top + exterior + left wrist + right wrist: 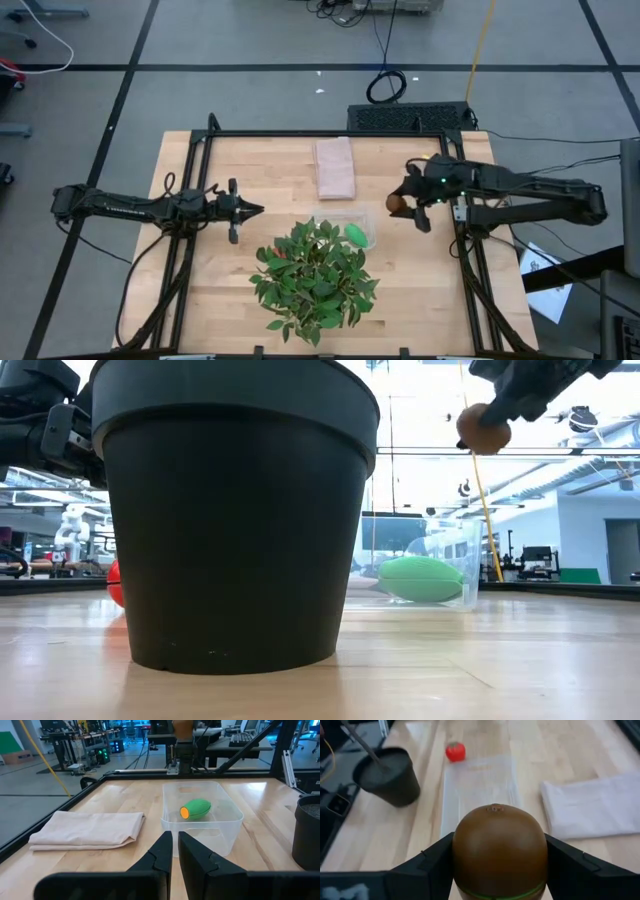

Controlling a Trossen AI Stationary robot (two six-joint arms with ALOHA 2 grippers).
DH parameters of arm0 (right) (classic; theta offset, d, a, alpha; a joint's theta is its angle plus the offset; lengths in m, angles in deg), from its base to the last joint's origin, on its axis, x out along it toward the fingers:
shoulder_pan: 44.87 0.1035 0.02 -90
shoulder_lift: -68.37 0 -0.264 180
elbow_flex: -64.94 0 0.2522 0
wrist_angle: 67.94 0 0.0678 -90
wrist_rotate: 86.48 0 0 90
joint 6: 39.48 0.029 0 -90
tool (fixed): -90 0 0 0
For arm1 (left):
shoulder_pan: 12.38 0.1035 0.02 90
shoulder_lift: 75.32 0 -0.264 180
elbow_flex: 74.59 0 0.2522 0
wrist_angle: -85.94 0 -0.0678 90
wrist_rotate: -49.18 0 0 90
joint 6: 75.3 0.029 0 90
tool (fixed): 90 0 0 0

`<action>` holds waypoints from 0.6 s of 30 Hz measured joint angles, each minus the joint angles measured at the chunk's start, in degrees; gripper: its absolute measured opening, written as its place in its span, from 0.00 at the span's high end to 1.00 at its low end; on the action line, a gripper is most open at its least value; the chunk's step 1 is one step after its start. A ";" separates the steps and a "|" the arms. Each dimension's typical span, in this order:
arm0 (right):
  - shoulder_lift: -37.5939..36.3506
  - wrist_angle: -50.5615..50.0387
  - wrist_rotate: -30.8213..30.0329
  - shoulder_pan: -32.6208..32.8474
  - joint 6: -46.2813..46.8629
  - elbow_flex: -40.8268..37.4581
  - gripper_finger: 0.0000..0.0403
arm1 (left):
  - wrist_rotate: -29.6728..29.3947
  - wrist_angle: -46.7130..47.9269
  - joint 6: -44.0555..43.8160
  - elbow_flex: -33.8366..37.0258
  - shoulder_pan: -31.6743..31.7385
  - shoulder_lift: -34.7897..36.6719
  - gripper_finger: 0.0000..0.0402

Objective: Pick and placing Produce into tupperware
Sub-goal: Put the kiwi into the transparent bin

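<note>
light: bright, even | low view: backlit windows, glare, pot (235, 510) dark | shadows: soft

The clear tub (202, 822) sits on the worktop (125, 795) holding the green oval (196, 808). Beside it lies a folded cloth (90, 827). The left tool (175, 851), fingers together, points at the tub.

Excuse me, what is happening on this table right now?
The right gripper holds the brown kiwi in the air, beside the clear tupperware. The green oval piece already lies inside the tub. The small red piece sits on the table. The left gripper waits shut, left of the plant.
</note>
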 joint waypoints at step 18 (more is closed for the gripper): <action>-12.74 9.92 0.03 0.96 1.19 -6.01 0.41 | -0.02 0.02 -0.59 0.00 0.00 -0.02 0.92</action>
